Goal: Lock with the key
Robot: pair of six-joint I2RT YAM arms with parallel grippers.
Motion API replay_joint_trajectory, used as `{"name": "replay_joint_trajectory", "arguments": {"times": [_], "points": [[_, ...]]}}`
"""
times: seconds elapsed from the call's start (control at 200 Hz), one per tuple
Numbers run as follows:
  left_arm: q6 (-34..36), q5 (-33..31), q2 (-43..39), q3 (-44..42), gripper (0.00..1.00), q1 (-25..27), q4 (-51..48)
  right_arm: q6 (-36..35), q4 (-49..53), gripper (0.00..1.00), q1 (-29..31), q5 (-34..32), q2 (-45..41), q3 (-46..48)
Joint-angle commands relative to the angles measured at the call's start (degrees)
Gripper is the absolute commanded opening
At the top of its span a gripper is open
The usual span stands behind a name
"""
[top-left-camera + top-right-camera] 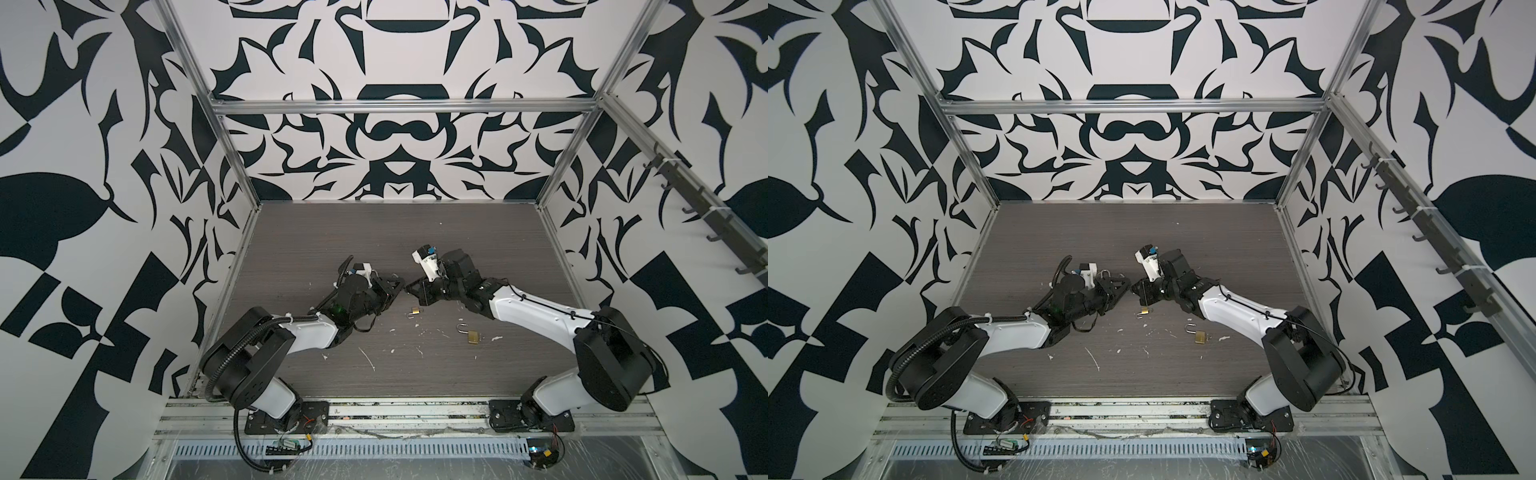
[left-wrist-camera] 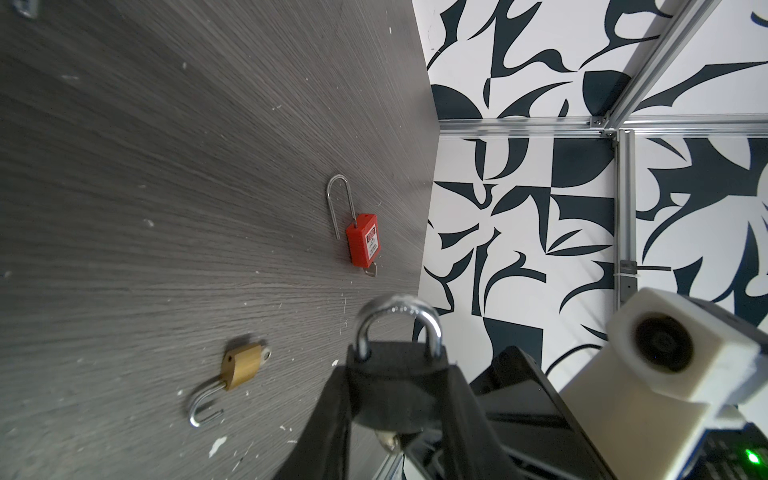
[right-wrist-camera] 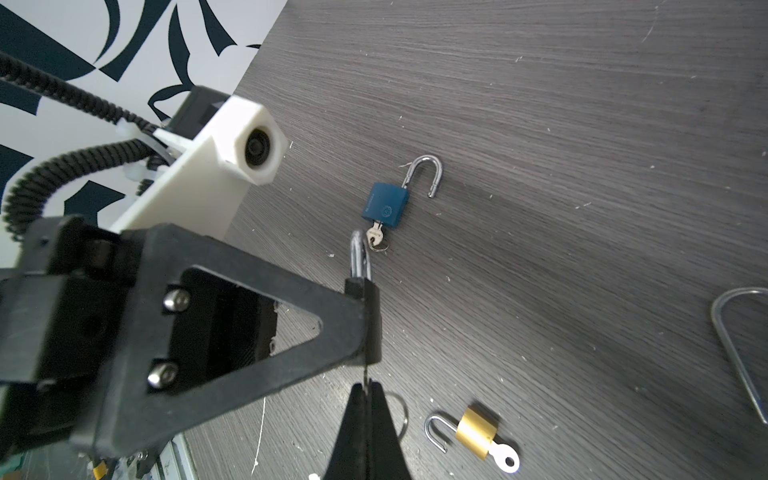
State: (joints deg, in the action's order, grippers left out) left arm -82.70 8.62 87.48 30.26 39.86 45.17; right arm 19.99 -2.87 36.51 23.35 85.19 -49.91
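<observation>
Now clamps the black padlock point(image 2: 390, 405) by its narrow sides in the left gripper point(image 2: 397, 368), jaws part-open, above mid table point(image 1: 415, 232). Pinches the key point(image 2: 388, 441) at the keyway with the right gripper point(image 3: 365, 388), fingertips pressed together. Reaches both arms low and inward, meeting tip to tip. Points the closed shackle away from the right gripper, long axis crosswise to the left fingers. Lying open nearby: two brass padlocks point(image 1: 473, 336), blue padlock point(image 3: 384, 205), red padlock point(image 2: 363, 241).

Light: bright, even, diffuse in all views.
Shadows: soft grey patches on the table point(image 3: 540, 124).
Glare: pale sheen along the grain.
Focus: black padlock point(image 2: 395, 386) near the lens, soft-edged.
Blur: brass padlock point(image 2: 243, 368) slightly smeared.
Distortion: grain bends toward wrist-view edges.
</observation>
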Motion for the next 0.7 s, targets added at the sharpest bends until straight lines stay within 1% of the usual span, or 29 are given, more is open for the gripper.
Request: {"name": "replay_joint_trajectory", "arguments": {"times": [0.0, 0.145, 0.305, 0.37, 0.595, 0.695], "points": [[0.03, -0.27, -0.18, 2.37, 0.0, -0.22, 1.47, -0.21, -2.01, 0.0, 0.32, 1.51, -1.27, -0.89], [2.17, -1.1, -1.69, 4.57, 0.0, -0.22, -5.65, -0.3, -2.22, 0.0, 0.65, 1.74, -1.63, -0.87], [7.09, -1.82, -4.15, 9.44, 0.0, -0.22, -20.79, -0.96, -2.17, 0.0, 2.02, 0.77, -1.41, -0.93], [8.32, -2.28, -4.82, 10.89, 0.0, -0.22, -25.23, -1.4, -2.07, 0.0, 2.75, 0.19, -1.19, -1.15], [9.21, -2.25, -5.23, 12.54, 0.0, -0.65, -28.53, -1.87, -2.11, 0.0, 3.83, -0.87, -0.89, -0.9], [9.2, -1.65, -5.58, 12.79, 0.0, -1.74, -28.94, -1.54, -1.76, 0.0, 3.99, -0.81, -1.31, -0.16]]}}
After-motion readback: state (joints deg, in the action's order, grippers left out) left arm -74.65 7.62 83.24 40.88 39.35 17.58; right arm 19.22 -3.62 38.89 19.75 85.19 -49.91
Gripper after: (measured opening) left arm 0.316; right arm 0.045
